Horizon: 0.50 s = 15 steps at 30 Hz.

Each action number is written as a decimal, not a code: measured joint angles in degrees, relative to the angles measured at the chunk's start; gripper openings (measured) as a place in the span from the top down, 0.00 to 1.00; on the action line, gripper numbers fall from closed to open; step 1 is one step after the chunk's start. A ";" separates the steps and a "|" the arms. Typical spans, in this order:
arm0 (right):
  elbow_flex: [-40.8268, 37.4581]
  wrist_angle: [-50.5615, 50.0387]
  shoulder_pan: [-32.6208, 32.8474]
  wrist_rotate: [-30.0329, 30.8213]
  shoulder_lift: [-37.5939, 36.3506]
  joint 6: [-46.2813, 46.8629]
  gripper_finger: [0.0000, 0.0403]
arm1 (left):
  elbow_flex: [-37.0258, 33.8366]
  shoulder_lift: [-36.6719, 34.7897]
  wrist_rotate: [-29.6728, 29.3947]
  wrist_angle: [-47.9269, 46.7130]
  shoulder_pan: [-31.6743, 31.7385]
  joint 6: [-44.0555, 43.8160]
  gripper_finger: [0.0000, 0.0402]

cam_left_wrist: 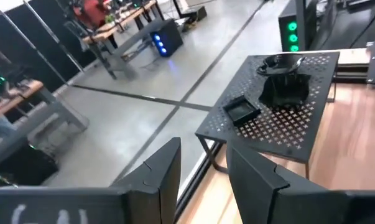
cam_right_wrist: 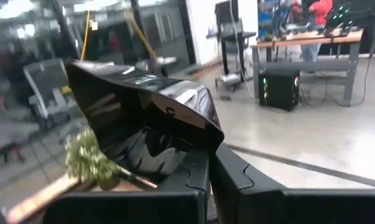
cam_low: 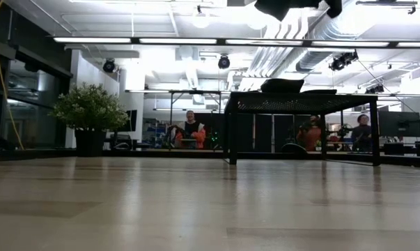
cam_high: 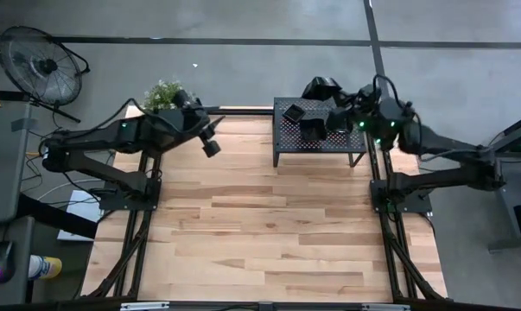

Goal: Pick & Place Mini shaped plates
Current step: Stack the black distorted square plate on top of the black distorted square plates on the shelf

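Two arms raised over the wooden table (cam_high: 269,233), right one loaded.
Right gripper (cam_right_wrist: 210,163), above the perforated rack (cam_high: 288,143) at the table's one o'clock, is clamped tight on a glossy black mini plate (cam_right_wrist: 143,118); other plates (cam_left_wrist: 280,84) sit on the rack. Left gripper (cam_left_wrist: 203,171) hovers at eleven o'clock, jaws partly parted, empty. Potted plant (cam_high: 162,95) stands beyond; people at benches behind.

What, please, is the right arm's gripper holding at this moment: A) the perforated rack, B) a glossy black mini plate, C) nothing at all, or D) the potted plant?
B: in the right wrist view, the right gripper has its fingers shut on a glossy black mini plate.
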 joint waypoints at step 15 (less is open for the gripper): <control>41.67 -55.27 -17.55 -28.96 15.20 3.60 1.00 | -16.60 -14.22 19.59 7.49 9.29 -3.68 0.69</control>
